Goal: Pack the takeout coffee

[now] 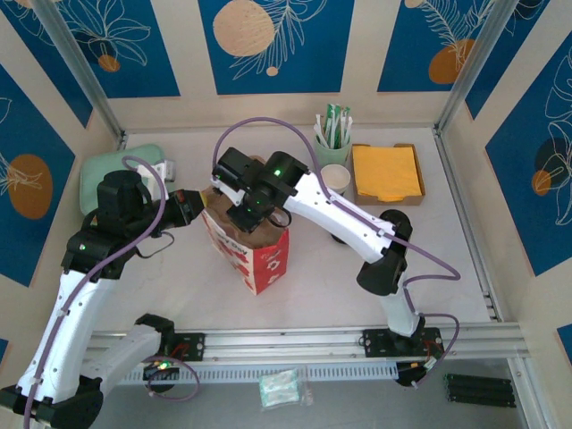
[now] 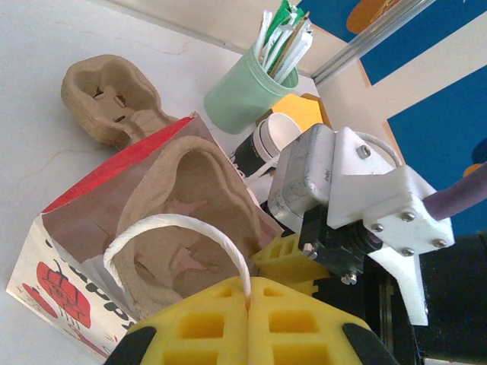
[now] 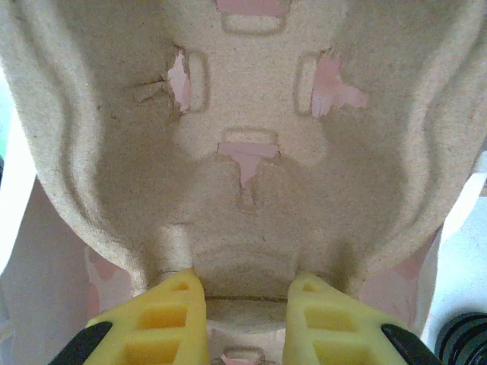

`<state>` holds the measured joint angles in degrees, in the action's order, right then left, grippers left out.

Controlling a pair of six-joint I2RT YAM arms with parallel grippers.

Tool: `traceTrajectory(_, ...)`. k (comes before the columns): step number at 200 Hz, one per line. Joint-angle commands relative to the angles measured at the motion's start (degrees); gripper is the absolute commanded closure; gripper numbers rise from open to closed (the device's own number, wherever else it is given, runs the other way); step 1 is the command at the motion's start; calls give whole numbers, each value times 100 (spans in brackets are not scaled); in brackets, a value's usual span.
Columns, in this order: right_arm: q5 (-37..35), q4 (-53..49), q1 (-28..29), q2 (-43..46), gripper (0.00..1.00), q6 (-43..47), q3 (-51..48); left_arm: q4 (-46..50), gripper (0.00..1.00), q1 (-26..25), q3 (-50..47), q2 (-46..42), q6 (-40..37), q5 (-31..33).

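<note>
left tool [image 2: 247, 295] clenched on white bag handle [image 2: 175, 222], right tool [image 3: 247, 304] grasping pulp cup carrier [image 3: 243, 152]

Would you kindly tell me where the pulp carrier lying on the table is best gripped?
Probably its thin outer rim, coming from above: the pulp carrier lies flat, wells up, so the rim stands exposed for the jaws to pinch.

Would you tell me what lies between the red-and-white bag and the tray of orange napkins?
A lidless white cup stands there, close beside the napkin tray, with the right arm spanning that stretch above it; the top external view shows it.
</note>
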<state>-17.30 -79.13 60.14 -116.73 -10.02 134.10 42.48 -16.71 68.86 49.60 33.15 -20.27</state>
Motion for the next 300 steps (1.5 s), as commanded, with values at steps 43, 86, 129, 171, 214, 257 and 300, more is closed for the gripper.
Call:
traceTrajectory(43, 174, -390, -116, -230, 86, -32, -204, 22, 100, 27, 55, -12, 3, 69)
traceTrajectory(86, 199, -462, -143, -303, 85, -26, -2, -8, 100, 27, 42, -12, 25, 59)
traceTrajectory(129, 236, -540, -141, -415, 85, -76, -3, -20, 100, 27, 14, -20, 21, 52)
traceTrajectory(171, 280, -601, -131, -556, 85, -340, -14, -61, 100, 25, -77, -71, 45, 30)
traceTrajectory(214, 231, -545, -99, -702, 84, -868, -112, -135, 100, 27, -247, -179, 93, -16)
traceTrajectory(257, -123, -433, -48, -725, 84, -1206, -187, -121, 100, 27, -329, -270, 96, -31)
traceTrajectory(300, -131, -359, -46, -629, 84, -1516, -84, -121, 100, 27, -369, -328, 112, -44)
